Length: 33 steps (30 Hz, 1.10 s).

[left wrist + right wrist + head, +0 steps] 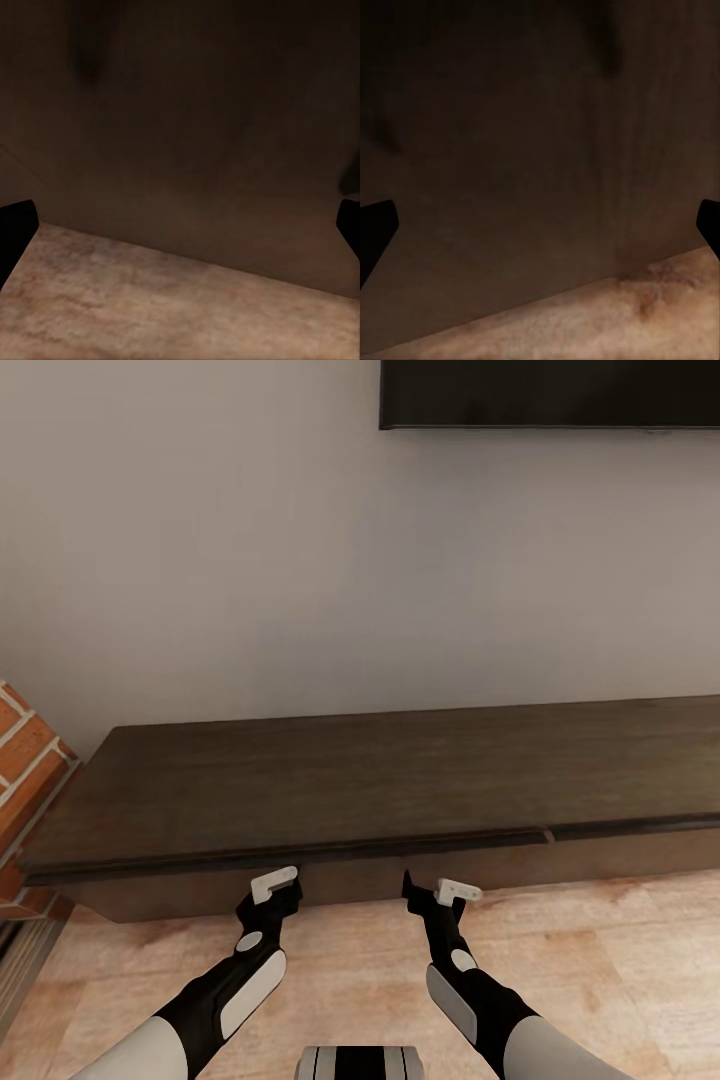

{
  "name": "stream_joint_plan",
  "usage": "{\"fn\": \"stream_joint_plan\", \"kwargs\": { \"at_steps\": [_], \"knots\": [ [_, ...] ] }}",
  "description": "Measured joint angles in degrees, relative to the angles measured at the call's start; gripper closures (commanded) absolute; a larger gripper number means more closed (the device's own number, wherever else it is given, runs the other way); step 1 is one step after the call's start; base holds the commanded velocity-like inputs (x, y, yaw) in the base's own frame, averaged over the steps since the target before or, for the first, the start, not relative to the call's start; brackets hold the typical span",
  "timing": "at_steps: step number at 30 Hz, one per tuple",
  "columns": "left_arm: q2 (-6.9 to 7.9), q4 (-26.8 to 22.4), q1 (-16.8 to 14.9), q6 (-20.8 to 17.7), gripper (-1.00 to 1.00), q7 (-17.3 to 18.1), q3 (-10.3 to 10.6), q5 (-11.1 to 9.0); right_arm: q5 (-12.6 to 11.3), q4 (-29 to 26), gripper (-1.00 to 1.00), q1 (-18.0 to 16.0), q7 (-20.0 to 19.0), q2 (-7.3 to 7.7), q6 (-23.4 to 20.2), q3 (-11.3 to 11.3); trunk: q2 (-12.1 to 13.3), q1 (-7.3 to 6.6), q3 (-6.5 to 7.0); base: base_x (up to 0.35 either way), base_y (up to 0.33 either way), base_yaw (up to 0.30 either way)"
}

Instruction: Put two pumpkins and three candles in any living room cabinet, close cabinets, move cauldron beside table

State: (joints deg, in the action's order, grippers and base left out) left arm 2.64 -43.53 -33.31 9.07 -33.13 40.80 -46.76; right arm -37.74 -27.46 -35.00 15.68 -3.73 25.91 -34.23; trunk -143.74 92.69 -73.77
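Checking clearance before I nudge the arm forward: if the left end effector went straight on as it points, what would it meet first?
Most likely the dark-brown front panel of the cabinet, straight ahead of the open left end effector. How near is unclear.

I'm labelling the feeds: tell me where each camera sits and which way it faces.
Head view: from the robot's head, down over both arms at the cabinet against the wall; left tool and right tool show, both open.
Left wrist view: by the left tool, facing the cabinet's front panel and floor; dark fingertips at the edges.
Right wrist view: by the right tool, same panel and floor.
All share the cabinet.
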Motion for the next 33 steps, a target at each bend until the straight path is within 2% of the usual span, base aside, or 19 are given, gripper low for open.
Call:
{"fn": "stream_joint_plan", "kwargs": {
  "at_steps": [6,9,11,12,20,23,27,33],
  "knots": [
    [-0.02,-0.04,0.33,-0.04,-1.00,0.01,-0.01,0.49,0.00,-0.01,-1.00,0.00,0.01,0.00,0.01,0.00,-0.01,-0.02,-0.01,0.059,0.000,0.000],
    [-0.03,-0.01,0.47,-0.08,-1.00,-0.02,0.10,0.01,0.00,-0.02,-1.00,0.00,0.00,0.00,0.00,0.00,0.00,-0.01,-0.01,0.010,0.000,0.000],
    [0.00,0.05,0.06,0.00,-1.00,-0.03,0.09,-0.69,0.00,-0.01,-1.00,0.00,0.00,0.00,0.00,0.00,0.00,0.02,-0.01,-0.186,0.000,0.000],
    [0.00,0.00,-0.01,0.01,-1.00,-0.05,-0.01,0.05,0.00,-0.01,-1.00,0.00,0.00,0.00,0.00,0.00,0.00,0.02,0.00,-0.262,0.000,0.000],
    [0.31,-0.30,0.00,-0.17,-1.00,-0.20,-0.21,0.01,0.11,-0.11,-1.00,0.00,-0.08,0.00,-0.89,-0.06,0.00,0.03,0.00,-0.322,0.000,0.000],
    [0.42,-0.41,0.00,-0.63,-1.00,-0.25,-0.28,-0.05,0.28,-0.40,-1.00,0.00,-0.19,0.03,-3.44,-0.07,0.00,0.04,0.00,-0.337,0.000,0.000],
    [1.45,-0.59,-0.01,-1.50,-1.00,-0.30,-0.35,-0.58,0.43,-0.98,-1.00,0.00,-0.25,0.08,-9.27,-0.01,0.00,0.04,0.00,-0.337,0.000,0.000],
    [3.02,-1.04,0.00,-9.63,-1.00,-0.18,-0.83,-1.62,0.27,-1.22,-1.00,0.00,-2.31,0.23,-13.77,0.08,0.00,0.03,0.00,-0.303,0.000,0.000]
  ]
}}
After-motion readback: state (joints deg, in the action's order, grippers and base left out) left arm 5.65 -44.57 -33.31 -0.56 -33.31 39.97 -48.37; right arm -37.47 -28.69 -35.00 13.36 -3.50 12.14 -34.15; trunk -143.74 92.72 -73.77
